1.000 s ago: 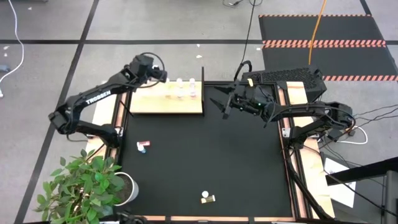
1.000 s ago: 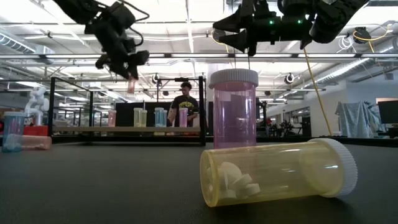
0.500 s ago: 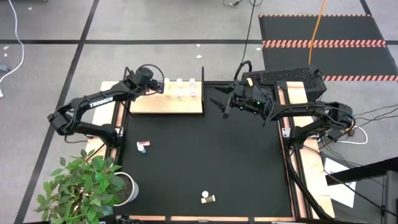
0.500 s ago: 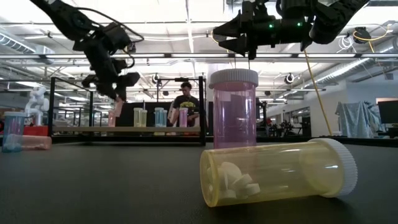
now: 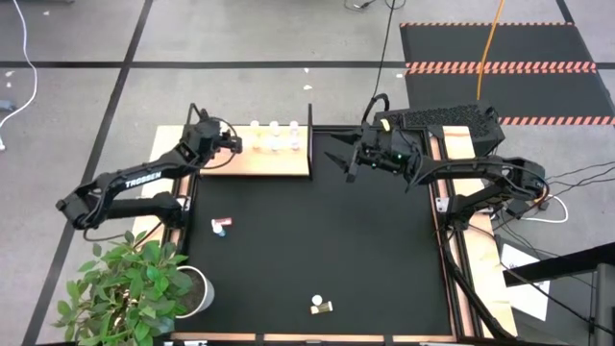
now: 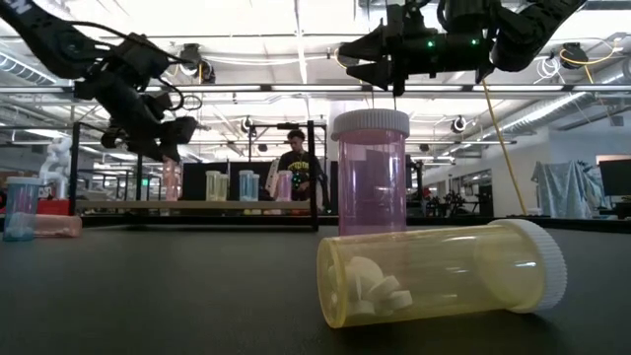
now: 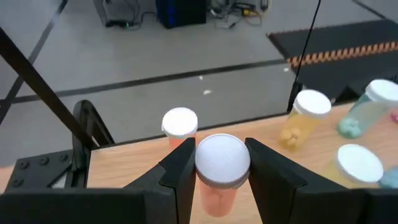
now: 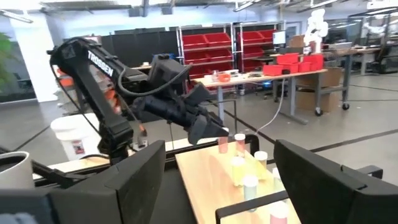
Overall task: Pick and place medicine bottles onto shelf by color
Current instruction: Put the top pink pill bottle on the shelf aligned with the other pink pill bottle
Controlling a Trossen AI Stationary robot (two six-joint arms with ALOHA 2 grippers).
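The shelf [image 5: 274,163] is a pale wood board at the mat's far left, and several bottles [image 5: 275,135] stand on it. My left gripper [image 5: 231,144] is over its left end, shut on a pink bottle with a white cap [image 7: 222,160]. Just beyond it stands another pink bottle [image 7: 180,122], with a yellow one [image 7: 305,118] and a blue one [image 7: 373,106] farther along. My right gripper [image 5: 338,159] hangs open, with nothing between its fingers, above the mat to the right of the shelf. My left gripper pinches the pink bottle between its two fingers at the white cap's sides [image 7: 200,169]. The fingers [image 7: 264,171] slant down from the table's left. The bottle stands upright below them [image 6: 173,179]. I cannot tell whether its base touches the shelf.
On the black mat, a pink bottle lies beside an upright blue one [image 5: 221,226] at the left. Near the front edge a purple bottle stands [image 6: 372,173] behind a yellow one lying on its side [image 6: 444,271]. A potted plant [image 5: 135,284] is off the near left corner.
My left gripper has come down and toward the table's left and near side, from high over the shelf's far edge to low over its left end. It has stayed shut on the pink bottle, which is still upright.
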